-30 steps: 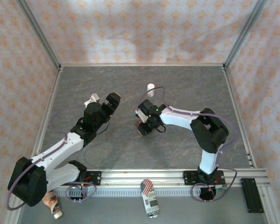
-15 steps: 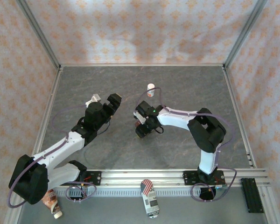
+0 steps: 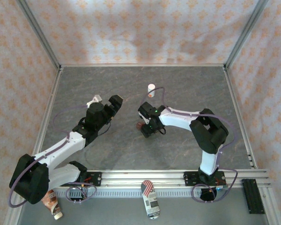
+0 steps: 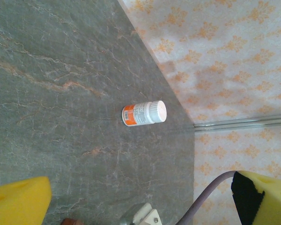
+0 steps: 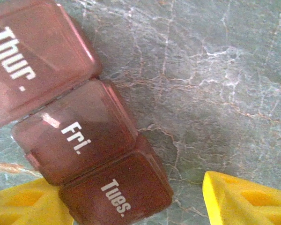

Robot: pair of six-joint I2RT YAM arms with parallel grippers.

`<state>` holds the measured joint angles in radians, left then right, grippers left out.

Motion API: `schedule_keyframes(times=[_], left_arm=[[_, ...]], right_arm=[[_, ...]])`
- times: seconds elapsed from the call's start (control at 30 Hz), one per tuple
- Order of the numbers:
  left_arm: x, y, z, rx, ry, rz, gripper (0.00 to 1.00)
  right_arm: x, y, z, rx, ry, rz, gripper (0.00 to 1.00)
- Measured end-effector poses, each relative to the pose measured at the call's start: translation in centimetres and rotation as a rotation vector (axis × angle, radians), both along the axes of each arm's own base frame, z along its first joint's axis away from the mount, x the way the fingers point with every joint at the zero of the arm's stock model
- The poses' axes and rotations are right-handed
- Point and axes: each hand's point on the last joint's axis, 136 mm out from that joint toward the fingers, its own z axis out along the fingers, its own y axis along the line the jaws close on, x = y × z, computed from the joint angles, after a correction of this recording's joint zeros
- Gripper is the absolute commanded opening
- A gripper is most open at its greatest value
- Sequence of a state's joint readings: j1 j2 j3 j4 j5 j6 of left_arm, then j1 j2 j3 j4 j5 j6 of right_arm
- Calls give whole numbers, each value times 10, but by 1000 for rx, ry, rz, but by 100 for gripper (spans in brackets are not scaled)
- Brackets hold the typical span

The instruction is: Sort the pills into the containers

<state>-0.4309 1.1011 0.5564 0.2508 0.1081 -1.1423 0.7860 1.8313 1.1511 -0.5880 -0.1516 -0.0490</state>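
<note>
L gripper [image 3: 104, 100]: jaws spread wide, nothing btwn them. We see it hanging over bare table [image 3: 178, 150], left of centre.
Risk, L side: it's well apart from both strip and bottle. We judge that a long reach across could snag its cable or nudge the R arm.
Containers [image 5: 75, 136]: red-brown strip of joined boxes marked Thur., Fri., Tues., lying flat on the table near centre. All lids look shut to us.
Risk, strip: pills can't go in w/ the lids down. The strip looks light, so we'd expect a one-sided push to skid or spin it rather than pop a lid.
R gripper [image 3: 149, 129]: jaws parted, not clamped on anything. It hovers low, right at the strip.
Risk, R side: if the jaws close from here, one pad meets the strip first and shoves it sideways. It could also pinch a corner and flip the strip.
Bottle [image 4: 144, 113]: white, cap on, looks upright, further back on the table, apart from both grippers. It's small, so we think a brush from an arm or cable tips it.
Strip vs R hand: the Tues. end sits btwn the pads. One pad [image 5: 23, 201] is touching or just beside that end, we can't tell which. The other pad [image 5: 243, 197] stands off, w/ bare table btwn it and the strip.
</note>
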Motion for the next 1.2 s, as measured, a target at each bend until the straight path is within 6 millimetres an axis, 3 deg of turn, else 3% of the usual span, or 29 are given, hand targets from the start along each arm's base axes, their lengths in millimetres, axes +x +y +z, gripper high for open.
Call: schedule_keyframes(times=[0.23,0.47,0.57,0.73,0.87,0.97,1.2], left_arm=[[-2,-1,-3,20,11,-15,100],[-3,-1,-4,38,14,-25,100],[-3,-2,-3,94,22,-50,100],[-3,-6,18,287,4,-160,100],[-1,-12,26,476,-4,-283,100],[-7,-23,10,618,29,-403,99],[-41,-51,-49,898,137,-705,93]], right_arm=[[17,-25,1,-37,-19,-88,68],[18,-33,6,-50,-19,-110,68],[14,-37,20,-11,-22,-139,69],[21,-54,61,129,-44,-288,70],[29,-61,68,184,-34,-413,70],[29,-54,58,206,14,-471,70],[33,-41,32,235,88,-556,70]])
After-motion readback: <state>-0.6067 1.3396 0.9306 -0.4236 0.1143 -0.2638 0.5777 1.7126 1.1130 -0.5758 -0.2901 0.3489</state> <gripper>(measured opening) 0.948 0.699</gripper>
